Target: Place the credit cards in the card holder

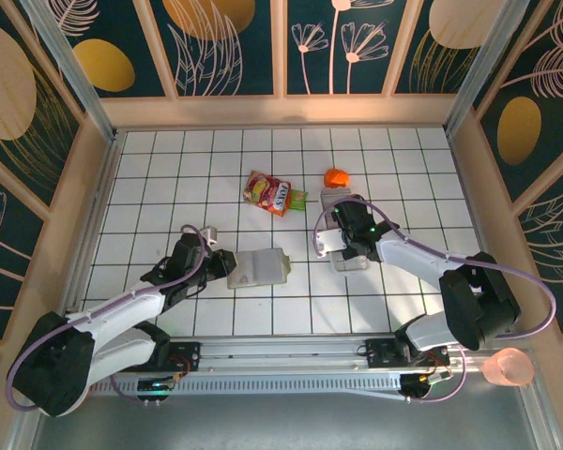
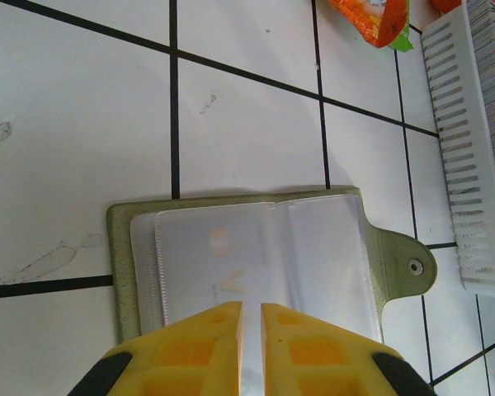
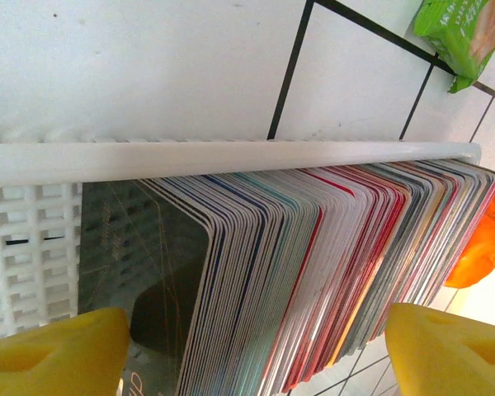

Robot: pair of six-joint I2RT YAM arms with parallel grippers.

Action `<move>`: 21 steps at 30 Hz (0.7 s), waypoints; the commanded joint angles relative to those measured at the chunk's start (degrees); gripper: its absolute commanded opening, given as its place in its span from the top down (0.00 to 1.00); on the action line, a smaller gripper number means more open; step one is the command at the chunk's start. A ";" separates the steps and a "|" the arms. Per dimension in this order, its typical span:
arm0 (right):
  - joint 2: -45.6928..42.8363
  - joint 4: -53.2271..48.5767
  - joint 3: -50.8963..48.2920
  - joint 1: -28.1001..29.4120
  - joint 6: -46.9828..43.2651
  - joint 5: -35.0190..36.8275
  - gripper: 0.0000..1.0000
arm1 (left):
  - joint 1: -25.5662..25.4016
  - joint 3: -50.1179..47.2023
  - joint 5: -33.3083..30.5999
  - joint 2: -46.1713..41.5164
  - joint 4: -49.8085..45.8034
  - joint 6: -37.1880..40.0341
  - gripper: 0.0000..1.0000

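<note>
From above, the left pincer (image 1: 218, 263) sits at the left edge of the small, olive-green, square folding card holder (image 1: 260, 268). The holder lies open on the white tiled table (image 1: 169, 169). The right pincer (image 1: 342, 241) hangs over the long white slotted plastic tray (image 1: 353, 263), well apart on the holder's right.

At the left wrist, the yellow fingers are drawn almost together above the holder's near edge and pinch nothing. Its clear sleeves spread straight ahead.

At the right wrist, the jaws gape wide and straddle the thin rectangular credit cards (image 3: 313, 264), which are packed on edge, the front one dark. The stack runs from finger to finger. The right arm is the nearer one, and any card must travel left to the holder.
</note>
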 commanded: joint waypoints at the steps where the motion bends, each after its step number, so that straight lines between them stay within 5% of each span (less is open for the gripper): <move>1: -1.83 0.08 -0.65 -0.24 -1.12 0.61 0.23 | -0.20 -0.13 -0.38 -0.85 0.60 1.18 0.86; 21: -4.04 -2.53 -1.34 -0.29 -0.99 -0.28 0.74 | -0.21 0.00 -0.72 -1.29 0.29 0.96 0.86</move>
